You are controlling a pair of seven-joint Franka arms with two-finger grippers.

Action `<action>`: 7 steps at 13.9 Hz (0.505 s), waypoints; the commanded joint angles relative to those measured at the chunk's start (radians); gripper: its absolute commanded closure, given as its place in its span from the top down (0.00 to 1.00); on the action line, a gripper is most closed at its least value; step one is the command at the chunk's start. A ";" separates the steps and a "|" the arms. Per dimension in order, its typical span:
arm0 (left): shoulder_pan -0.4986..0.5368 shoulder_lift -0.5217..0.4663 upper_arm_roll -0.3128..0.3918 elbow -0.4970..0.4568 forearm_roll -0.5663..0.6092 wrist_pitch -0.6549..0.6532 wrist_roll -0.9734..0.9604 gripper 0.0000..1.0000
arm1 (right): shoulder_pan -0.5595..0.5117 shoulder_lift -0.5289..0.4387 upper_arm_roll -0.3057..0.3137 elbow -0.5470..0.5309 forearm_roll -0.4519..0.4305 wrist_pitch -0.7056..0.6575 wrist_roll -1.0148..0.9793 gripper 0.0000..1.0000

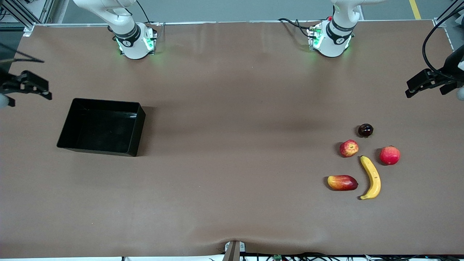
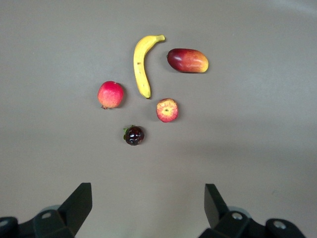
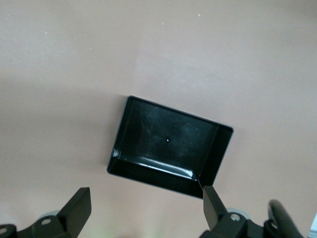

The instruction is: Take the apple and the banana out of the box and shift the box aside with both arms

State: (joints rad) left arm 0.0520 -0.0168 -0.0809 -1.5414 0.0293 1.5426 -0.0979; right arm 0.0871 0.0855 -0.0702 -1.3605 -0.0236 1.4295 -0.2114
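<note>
The yellow banana (image 1: 371,177) and the small red-yellow apple (image 1: 349,148) lie on the table toward the left arm's end. Both show in the left wrist view, the banana (image 2: 141,64) and the apple (image 2: 167,110). The black box (image 1: 139,130) stands empty toward the right arm's end and shows in the right wrist view (image 3: 153,176). My left gripper (image 1: 411,88) hangs open and empty in the air by the table's edge at the left arm's end (image 2: 148,191). My right gripper (image 1: 45,90) hangs open and empty by the table's edge at the right arm's end, beside the box (image 3: 147,193).
A red-and-yellow mango (image 1: 342,182) lies beside the banana, nearer the front camera than the apple. A plain red round fruit (image 1: 389,155) and a small dark round fruit (image 1: 365,130) lie by the apple. The brown table stretches wide between box and fruits.
</note>
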 commanded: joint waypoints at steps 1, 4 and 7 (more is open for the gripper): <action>-0.001 -0.009 -0.019 0.004 -0.019 -0.026 0.003 1.00 | -0.015 -0.222 -0.009 -0.345 -0.015 0.139 -0.002 1.00; -0.001 -0.009 -0.028 0.012 -0.014 -0.026 -0.008 1.00 | -0.027 -0.234 -0.037 -0.367 0.042 0.138 0.010 1.00; 0.005 -0.009 -0.039 0.012 -0.014 -0.029 -0.003 1.00 | -0.070 -0.222 -0.051 -0.322 0.125 0.137 0.009 1.00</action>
State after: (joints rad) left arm 0.0503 -0.0168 -0.1135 -1.5398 0.0291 1.5348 -0.1007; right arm 0.0462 -0.1234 -0.1234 -1.6909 0.0661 1.5594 -0.2074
